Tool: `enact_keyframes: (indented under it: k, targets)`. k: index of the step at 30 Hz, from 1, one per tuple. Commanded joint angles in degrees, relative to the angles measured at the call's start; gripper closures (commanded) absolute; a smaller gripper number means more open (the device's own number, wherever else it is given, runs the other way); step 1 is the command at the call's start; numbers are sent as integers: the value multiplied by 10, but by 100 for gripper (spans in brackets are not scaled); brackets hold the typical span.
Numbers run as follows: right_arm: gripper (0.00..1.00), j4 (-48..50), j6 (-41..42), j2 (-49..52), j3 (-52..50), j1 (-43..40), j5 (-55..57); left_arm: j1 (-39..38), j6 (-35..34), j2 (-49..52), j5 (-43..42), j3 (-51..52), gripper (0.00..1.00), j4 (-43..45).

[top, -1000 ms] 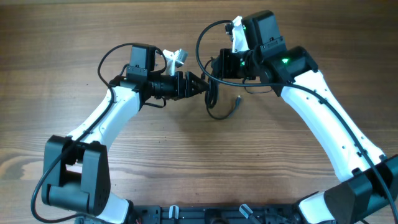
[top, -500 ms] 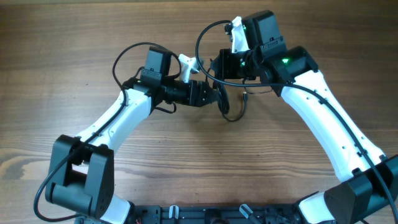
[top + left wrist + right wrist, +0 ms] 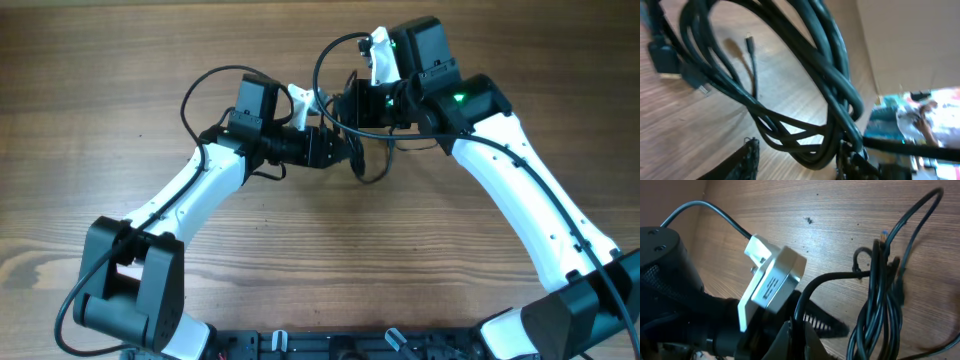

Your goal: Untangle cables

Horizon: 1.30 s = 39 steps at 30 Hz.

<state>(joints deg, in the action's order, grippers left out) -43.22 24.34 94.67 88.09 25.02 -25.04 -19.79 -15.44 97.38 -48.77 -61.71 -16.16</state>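
Note:
The cables (image 3: pixel 374 170) are a bunch of thin black cords hanging in loops between the two arms. My right gripper (image 3: pixel 350 108) is shut on one strand (image 3: pixel 807 292) and holds the bunch (image 3: pixel 879 311) off the table. My left gripper (image 3: pixel 352 154) is open, and its two fingers (image 3: pixel 800 161) stand on either side of the lowest loops (image 3: pixel 836 92). Plug ends (image 3: pixel 662 56) dangle at the left of the left wrist view. In the right wrist view, the left gripper's ridged finger (image 3: pixel 826 323) lies just beside my right jaws (image 3: pixel 801 336).
The wooden table (image 3: pixel 300 260) spreads all round. The arms' own thicker black wires (image 3: pixel 325 60) arch above the left wrist (image 3: pixel 205 85) and the right wrist. The white camera mount (image 3: pixel 772 280) of the left arm is close to the right gripper.
My left arm has moved right, bringing its open jaws up to and around the hanging bunch. The right gripper has kept its hold in place; the loose loop has drawn in.

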Motion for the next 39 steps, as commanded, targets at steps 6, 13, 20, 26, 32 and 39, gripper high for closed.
enact_keyframes:
  k: [6,13,20,26,32,39]
  targets:
    - [96,4,-3,0,1,-1,-38,2,-163,-1,177,-1,79,31]
    - [96,-1,-3,0,1,-1,-31,21,-215,-1,200,-1,89,31]
    - [89,-6,-4,1,1,-1,-18,23,-215,-1,200,-1,96,30]
    - [62,-10,-21,3,1,-1,27,35,-215,-1,199,-1,92,19]
    - [43,-22,-36,37,0,0,48,105,-210,-1,200,-1,87,-39]
    - [36,-23,-61,71,0,0,21,219,-98,-6,174,-1,56,-171]
